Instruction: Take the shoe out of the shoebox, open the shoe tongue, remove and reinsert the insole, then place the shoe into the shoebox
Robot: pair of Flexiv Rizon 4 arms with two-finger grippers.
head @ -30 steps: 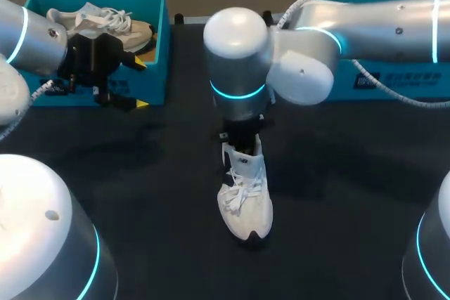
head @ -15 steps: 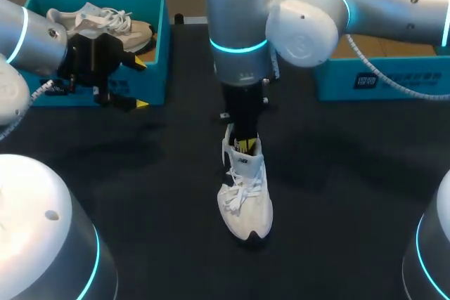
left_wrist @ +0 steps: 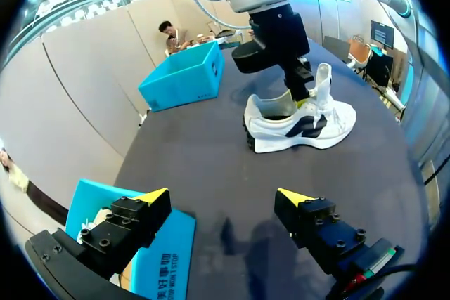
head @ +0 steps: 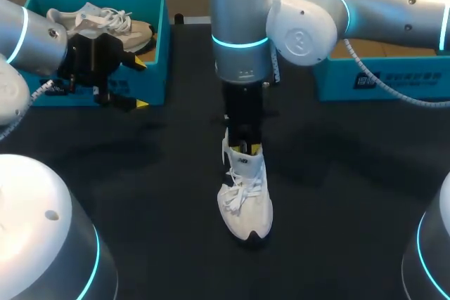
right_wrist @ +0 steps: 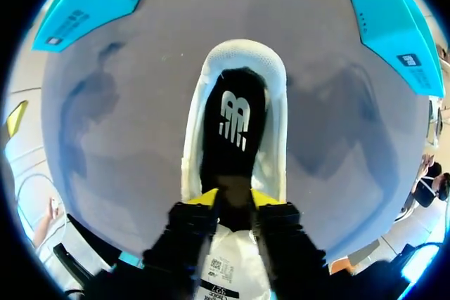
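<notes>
White lace-up sneaker (head: 245, 201), which we judge light and soft: our right jaws pinch its floppy black insole (right_wrist: 232, 124), best gripped at the edge; left jaws wide, empty.

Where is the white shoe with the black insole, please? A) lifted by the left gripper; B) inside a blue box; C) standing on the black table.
C: the white shoe stands on the black table under the right gripper, which is shut on its insole.
</notes>
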